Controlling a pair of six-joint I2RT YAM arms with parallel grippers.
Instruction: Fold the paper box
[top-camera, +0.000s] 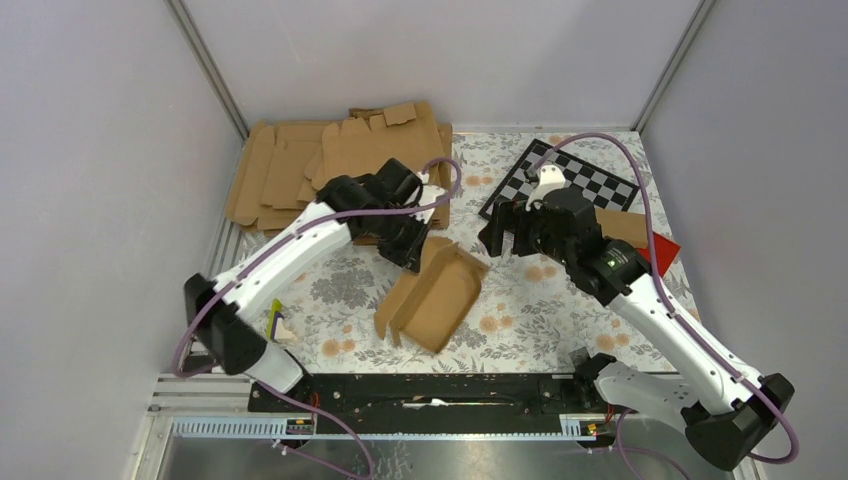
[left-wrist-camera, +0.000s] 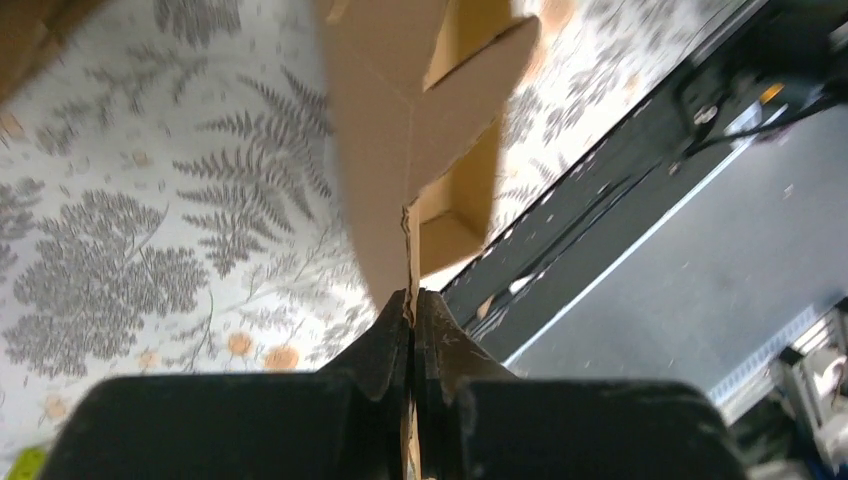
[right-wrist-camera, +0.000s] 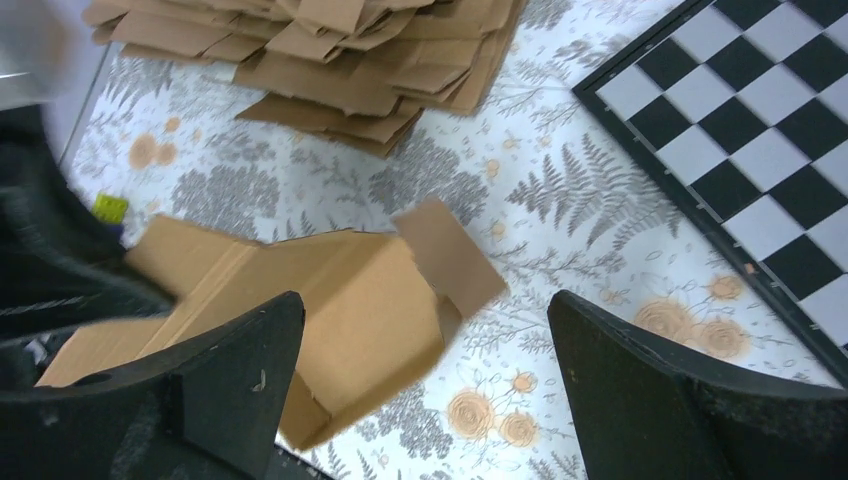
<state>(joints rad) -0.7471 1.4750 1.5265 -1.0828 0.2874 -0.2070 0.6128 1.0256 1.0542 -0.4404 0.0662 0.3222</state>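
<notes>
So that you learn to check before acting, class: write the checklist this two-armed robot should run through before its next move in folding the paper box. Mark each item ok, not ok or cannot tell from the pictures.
1. Grip: the left gripper is shut on an edge of the paper box: ok.
2. Helper free: the right gripper is open and holds nothing: ok.
3. One piece only: the box lies apart from the stack of sheets: ok.
4. Folding finished: the walls are raised, but the end flap sticks out and the top is open: not ok.
5. Gripped end resting on the table: cannot tell.
</notes>
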